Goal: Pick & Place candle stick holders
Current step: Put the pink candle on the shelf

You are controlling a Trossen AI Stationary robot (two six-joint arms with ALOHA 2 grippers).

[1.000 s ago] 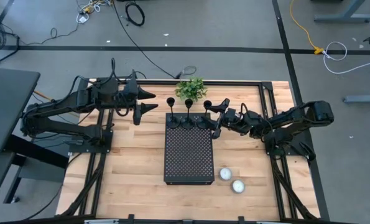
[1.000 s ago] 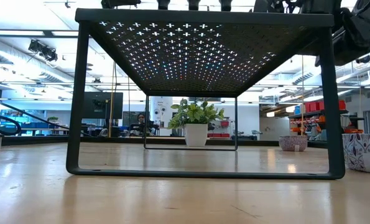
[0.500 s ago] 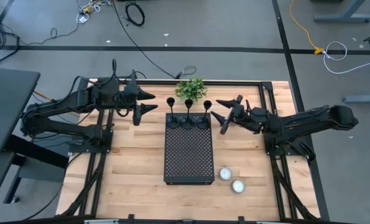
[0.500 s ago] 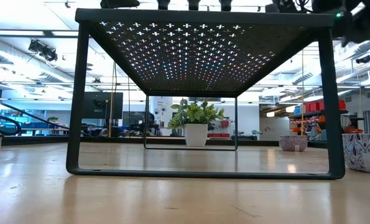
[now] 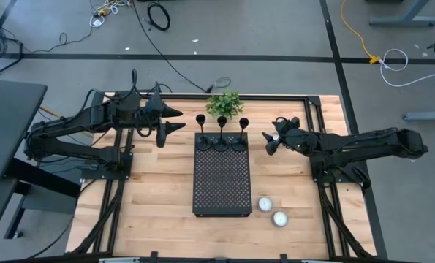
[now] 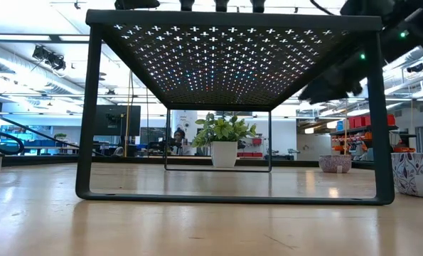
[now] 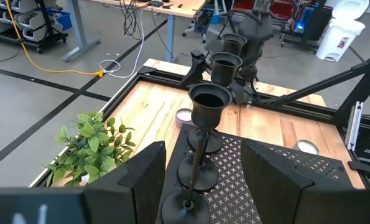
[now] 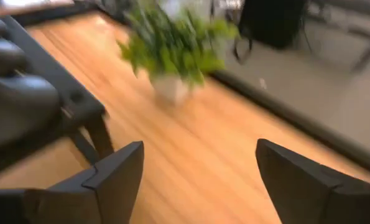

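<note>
Seen from above, three candle stick holders (image 5: 221, 131) stand upright in a row along the far end of the black perforated tray (image 5: 222, 183), just in front of the potted plant (image 5: 224, 104). Left claw (image 5: 175, 119) hovers beside the tray's far left corner, fingers parted and holding nothing. Right claw (image 5: 271, 139) sits off the tray's right side, apart from the holders, spread wide and empty. Two white tealights (image 5: 272, 211) lie on the worktop (image 5: 159, 190) near the tray's near right corner.

From table height, the tray (image 6: 232, 43) rises on its legs with the plant (image 6: 224, 139) visible beneath it.

Through the left wrist camera, the holders (image 7: 208, 112) line up one behind another on the tray (image 7: 265, 180), between parted fingers (image 7: 141, 180).

Through the right wrist camera, open fingers (image 8: 110, 174) frame bare worktop (image 8: 191, 162) and the plant (image 8: 172, 50).
</note>
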